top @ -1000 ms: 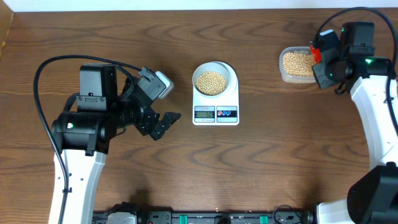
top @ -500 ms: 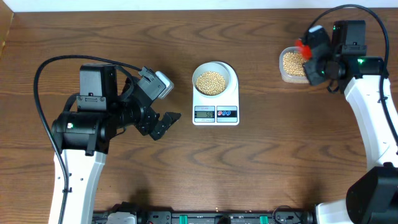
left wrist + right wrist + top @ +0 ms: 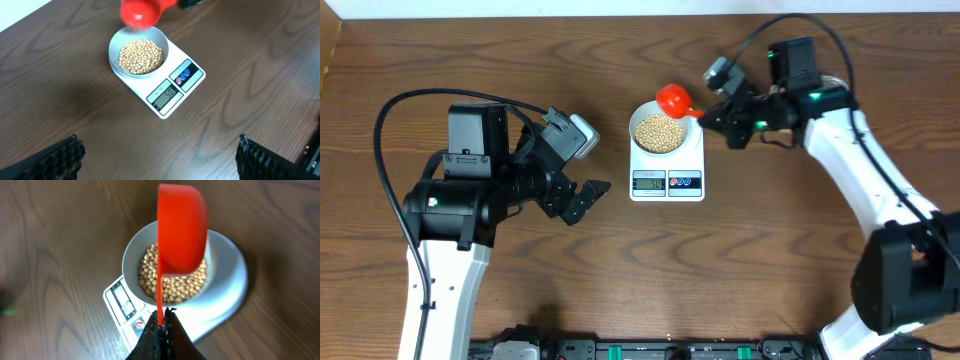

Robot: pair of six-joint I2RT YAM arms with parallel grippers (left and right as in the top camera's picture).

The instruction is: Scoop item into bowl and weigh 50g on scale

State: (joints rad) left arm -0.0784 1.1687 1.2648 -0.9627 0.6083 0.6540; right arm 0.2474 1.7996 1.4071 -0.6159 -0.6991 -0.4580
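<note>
The bowl [image 3: 113, 52] is sitting on the scale [image 3: 192, 75] at the middle of the worktop [image 3: 770, 230], already carrying a full layer of beans [image 3: 141, 56]. The display [image 3: 166, 93] seems to be showing a figure at or near the target, though the digits are small. The right end effector [image 3: 160, 326] is clamping narrowly on the handle of a red scoop [image 3: 181, 230], which is hanging over the bowl's far rim; whether it is carrying beans I cannot tell. The left end effector [image 3: 590, 198] is hovering wide and empty to the left of the scale. By my judgement the filling is mostly done, leaving only a final top-up or check.
</note>
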